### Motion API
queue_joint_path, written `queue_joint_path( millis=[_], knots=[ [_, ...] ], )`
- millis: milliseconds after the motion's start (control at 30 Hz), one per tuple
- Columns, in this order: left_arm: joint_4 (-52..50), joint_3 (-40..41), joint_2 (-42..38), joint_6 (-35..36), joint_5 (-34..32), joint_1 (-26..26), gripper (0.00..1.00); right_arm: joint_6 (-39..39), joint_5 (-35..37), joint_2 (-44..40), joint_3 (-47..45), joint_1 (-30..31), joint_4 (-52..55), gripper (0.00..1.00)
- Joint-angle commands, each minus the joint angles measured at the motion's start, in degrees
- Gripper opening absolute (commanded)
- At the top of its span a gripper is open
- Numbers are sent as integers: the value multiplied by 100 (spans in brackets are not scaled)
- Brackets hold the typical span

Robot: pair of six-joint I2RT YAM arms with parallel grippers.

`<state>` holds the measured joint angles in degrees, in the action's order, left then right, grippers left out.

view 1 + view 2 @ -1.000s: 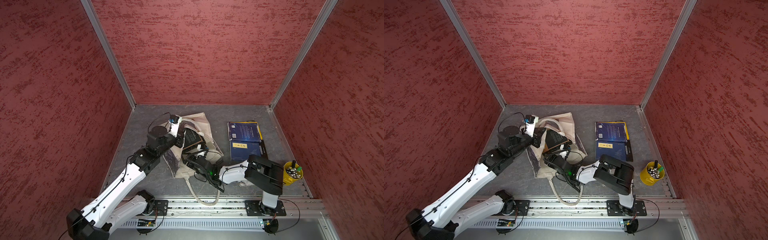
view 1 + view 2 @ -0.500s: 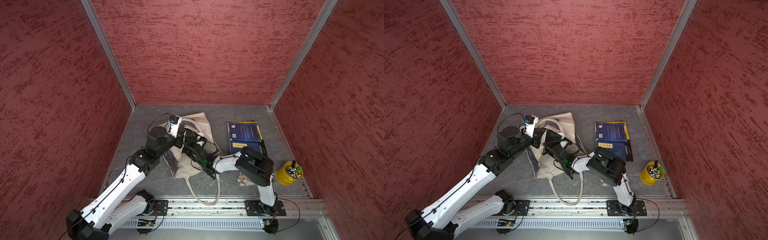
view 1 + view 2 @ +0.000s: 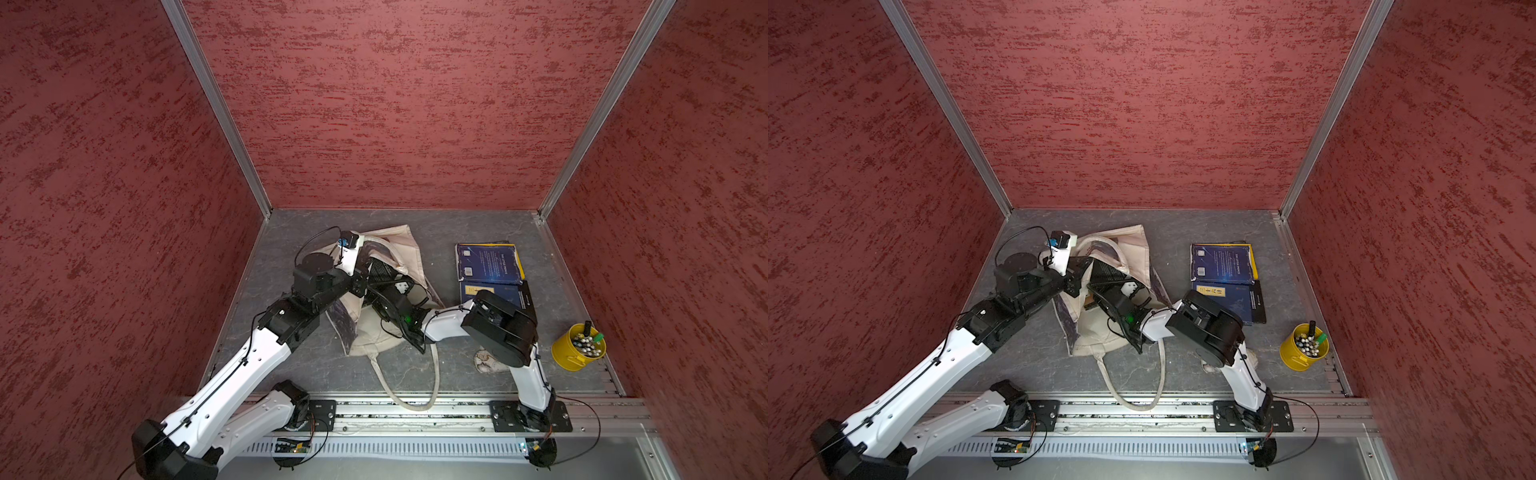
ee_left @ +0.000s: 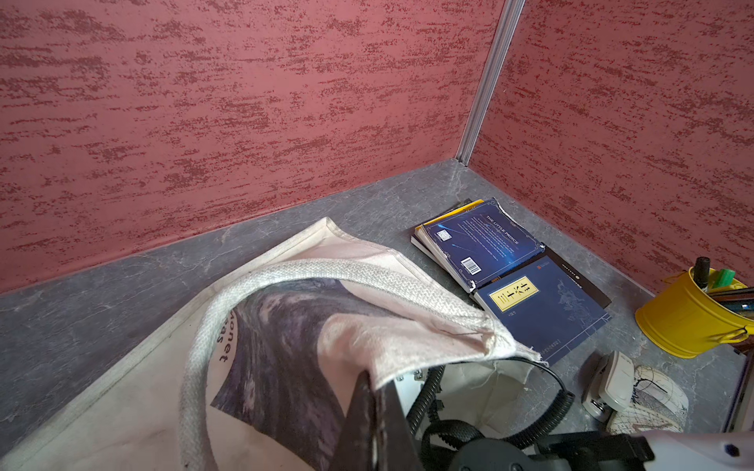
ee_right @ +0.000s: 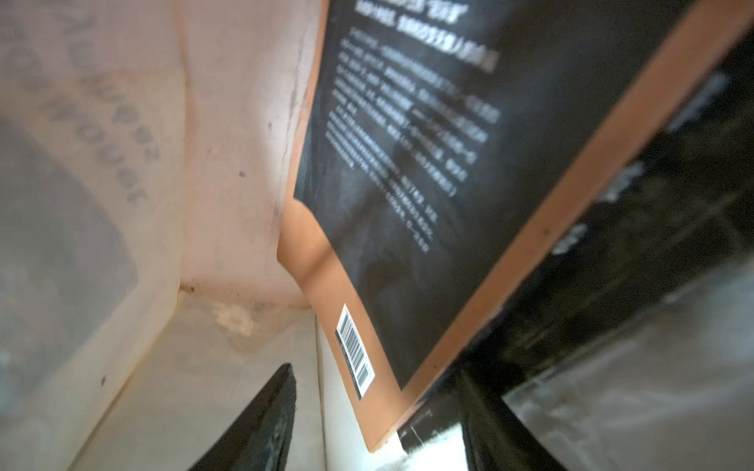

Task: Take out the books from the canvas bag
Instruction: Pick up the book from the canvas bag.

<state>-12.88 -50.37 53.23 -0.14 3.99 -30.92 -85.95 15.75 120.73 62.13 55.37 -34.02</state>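
Observation:
The cream canvas bag [image 3: 401, 249] [image 3: 1136, 245] lies at the middle left of the table. My left gripper [image 4: 373, 379] [image 3: 362, 277] is shut on the hem of the bag's mouth and holds it lifted. My right gripper [image 5: 379, 375] reaches inside the bag. Its jaws stand open, with the corner of a brown-and-black book [image 5: 412, 171] between the fingers and a glossy black book [image 5: 636, 228] beside it. A black book [image 3: 380, 268] [image 3: 1106, 270] shows in the mouth in both top views. Two dark blue books [image 3: 488, 262] [image 4: 542, 304] lie stacked out on the right.
A yellow cup of pens [image 3: 577, 347] [image 4: 689, 322] stands at the front right. A white patterned pouch [image 3: 486, 359] and a grey stapler [image 4: 608, 383] lie near the right arm's base. One bag handle [image 3: 415, 390] loops over the front rail. Red walls enclose three sides.
My right arm has pushed from the bag's front edge deeper into its mouth, and its jaws have narrowed slightly. The left gripper has kept its hold on the hem.

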Motion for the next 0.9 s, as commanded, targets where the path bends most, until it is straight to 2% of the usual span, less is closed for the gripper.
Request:
queue_joint_path(
  millis=[0,100,233,333,500,700,867],
  knots=[
    [390,-17,-112,57,108,0,0,-459,239,425,217,-150,1085,66],
    [375,-26,-99,53,185,-2,0,-286,362,547,395,-157,780,67],
    [378,-8,-127,67,230,-10,0,394,684,554,556,-145,251,67],
    [388,-17,-115,66,346,-12,0,468,515,642,500,-245,-305,67],
    [394,-8,-85,67,608,-11,0,523,564,719,980,-368,418,59],
    [387,-15,-62,84,809,-20,0,828,477,824,1258,-526,143,58],
    [373,-17,-41,98,882,-20,0,1401,40,911,1752,-616,-94,57]
  ],
)
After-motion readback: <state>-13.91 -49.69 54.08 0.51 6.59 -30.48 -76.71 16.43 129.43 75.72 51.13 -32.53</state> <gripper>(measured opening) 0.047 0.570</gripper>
